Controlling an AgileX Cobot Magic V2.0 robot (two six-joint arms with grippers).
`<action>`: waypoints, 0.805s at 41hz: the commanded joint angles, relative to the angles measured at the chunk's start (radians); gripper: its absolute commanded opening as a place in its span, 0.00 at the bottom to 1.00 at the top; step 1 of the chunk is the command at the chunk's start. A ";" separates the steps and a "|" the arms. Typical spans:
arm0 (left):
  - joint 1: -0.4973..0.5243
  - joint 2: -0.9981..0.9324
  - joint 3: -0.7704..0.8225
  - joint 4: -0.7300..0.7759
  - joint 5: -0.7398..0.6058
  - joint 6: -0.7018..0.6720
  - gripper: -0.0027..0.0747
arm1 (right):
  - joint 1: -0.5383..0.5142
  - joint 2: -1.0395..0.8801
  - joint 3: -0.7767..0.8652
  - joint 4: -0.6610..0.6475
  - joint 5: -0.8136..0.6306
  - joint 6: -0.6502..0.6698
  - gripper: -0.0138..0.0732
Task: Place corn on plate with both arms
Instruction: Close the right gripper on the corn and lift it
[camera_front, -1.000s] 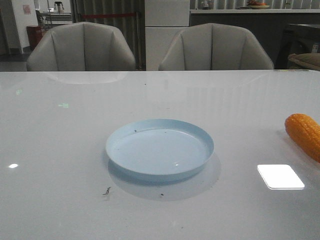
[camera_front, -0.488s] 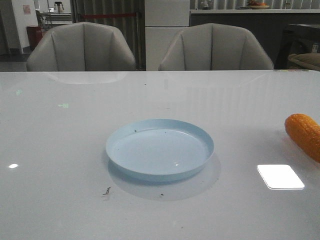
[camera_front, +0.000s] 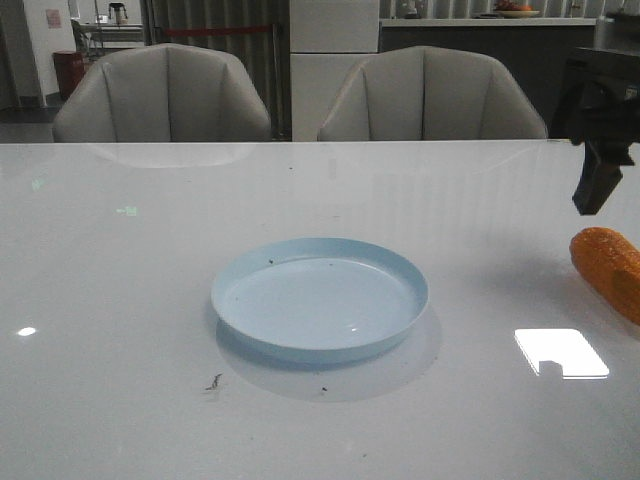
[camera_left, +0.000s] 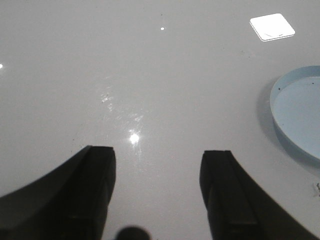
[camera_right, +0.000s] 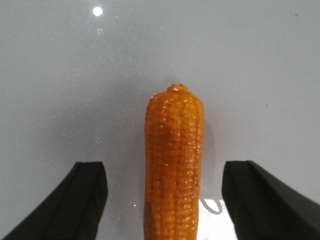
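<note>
The orange corn (camera_front: 610, 270) lies on the white table at the far right edge, partly cut off by the frame. In the right wrist view the corn (camera_right: 174, 165) lies lengthwise between my right gripper's (camera_right: 165, 172) open fingers, untouched. In the front view one finger of the right gripper (camera_front: 598, 180) hangs above the corn. The pale blue plate (camera_front: 319, 297) sits empty at the table's middle. My left gripper (camera_left: 157, 160) is open and empty over bare table, with the plate's rim (camera_left: 280, 120) off to one side; it does not show in the front view.
Two grey chairs (camera_front: 165, 95) (camera_front: 430, 95) stand behind the table's far edge. A bright light reflection (camera_front: 560, 352) lies on the table near the corn. Small dark specks (camera_front: 213, 382) lie in front of the plate.
My right gripper has come into the front view at the upper right, above the corn. The corn and plate have not moved.
</note>
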 joint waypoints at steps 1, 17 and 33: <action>0.005 -0.001 -0.028 -0.003 -0.067 0.001 0.60 | -0.006 0.014 -0.041 -0.008 -0.048 0.000 0.83; 0.005 -0.001 -0.028 -0.003 -0.067 0.001 0.60 | -0.006 0.109 -0.043 -0.013 -0.050 0.000 0.83; 0.005 -0.001 -0.028 -0.003 -0.067 0.001 0.60 | -0.006 0.124 -0.079 -0.014 -0.043 -0.020 0.43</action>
